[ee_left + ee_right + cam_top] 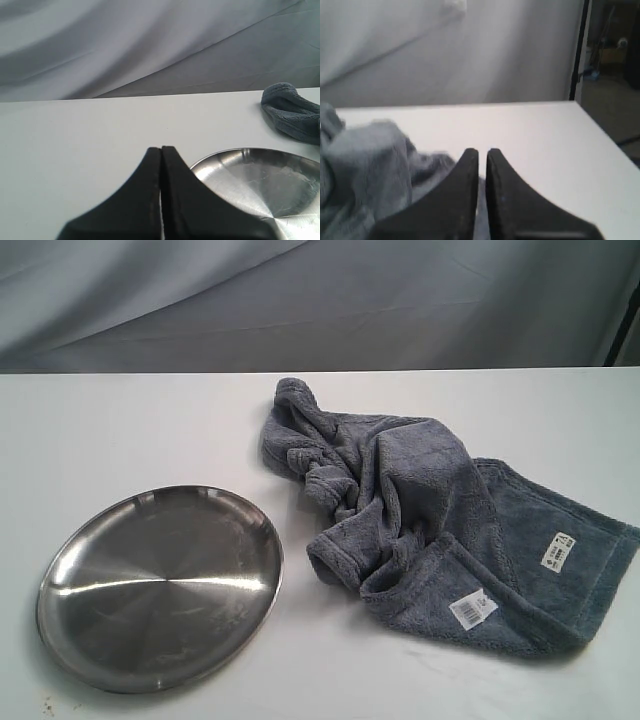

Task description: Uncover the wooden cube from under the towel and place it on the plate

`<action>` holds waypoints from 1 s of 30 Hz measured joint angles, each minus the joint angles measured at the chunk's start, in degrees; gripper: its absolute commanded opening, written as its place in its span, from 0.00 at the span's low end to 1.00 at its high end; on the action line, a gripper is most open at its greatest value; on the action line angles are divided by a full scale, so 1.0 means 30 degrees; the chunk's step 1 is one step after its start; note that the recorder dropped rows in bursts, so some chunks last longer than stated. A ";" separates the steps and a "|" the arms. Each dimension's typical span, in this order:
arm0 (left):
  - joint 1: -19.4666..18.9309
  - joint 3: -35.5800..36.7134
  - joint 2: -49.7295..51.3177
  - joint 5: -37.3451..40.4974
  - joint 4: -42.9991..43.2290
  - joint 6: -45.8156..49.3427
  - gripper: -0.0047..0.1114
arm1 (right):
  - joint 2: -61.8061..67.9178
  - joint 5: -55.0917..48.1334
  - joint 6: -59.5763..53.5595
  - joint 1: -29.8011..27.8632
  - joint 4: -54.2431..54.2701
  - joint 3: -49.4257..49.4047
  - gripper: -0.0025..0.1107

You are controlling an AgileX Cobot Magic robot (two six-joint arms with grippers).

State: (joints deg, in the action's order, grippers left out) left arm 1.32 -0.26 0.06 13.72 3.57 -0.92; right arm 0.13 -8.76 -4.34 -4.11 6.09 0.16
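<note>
The blue-grey towel (420, 510) lies crumpled and bunched on the white table, right of centre, with its two white labels facing up. The wooden cube is hidden; no part of it shows in any view. The steel plate (160, 585) sits bare at the front left, a short gap from the towel. Neither gripper appears in the exterior view. My left gripper (161, 148) is shut on nothing, hovering beside the plate (260, 180), with the towel (292, 112) beyond. My right gripper (482, 150) stands shut but for a thin slit, empty, just short of the towel (365, 165).
A grey fabric backdrop (320, 300) hangs behind the table's far edge. In the right wrist view the table's side edge (605, 140) drops off to a dark room beyond. Bare white tabletop (130, 430) lies behind the plate.
</note>
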 measured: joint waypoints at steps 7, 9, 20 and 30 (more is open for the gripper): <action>0.0000 0.0000 0.0000 0.0000 0.0000 0.0000 0.04 | -0.0034 1.1566 0.1447 0.0000 0.4311 0.0000 0.08; 0.0000 0.0000 0.0000 0.0000 0.0000 0.0000 0.04 | -0.0034 1.5290 0.3045 0.0000 0.5730 0.0000 0.08; 0.0000 0.0000 0.0000 0.0000 0.0000 0.0000 0.04 | -0.0043 1.6420 0.7278 0.0000 0.8438 0.1304 0.08; 0.0000 0.0000 0.0000 0.0000 0.0000 0.0000 0.04 | 0.5755 1.2246 0.5858 0.0000 0.6887 0.6906 0.03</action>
State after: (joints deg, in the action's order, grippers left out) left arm 1.32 -0.26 0.06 13.72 3.57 -0.92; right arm 17.39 27.98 13.23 -4.11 26.75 20.87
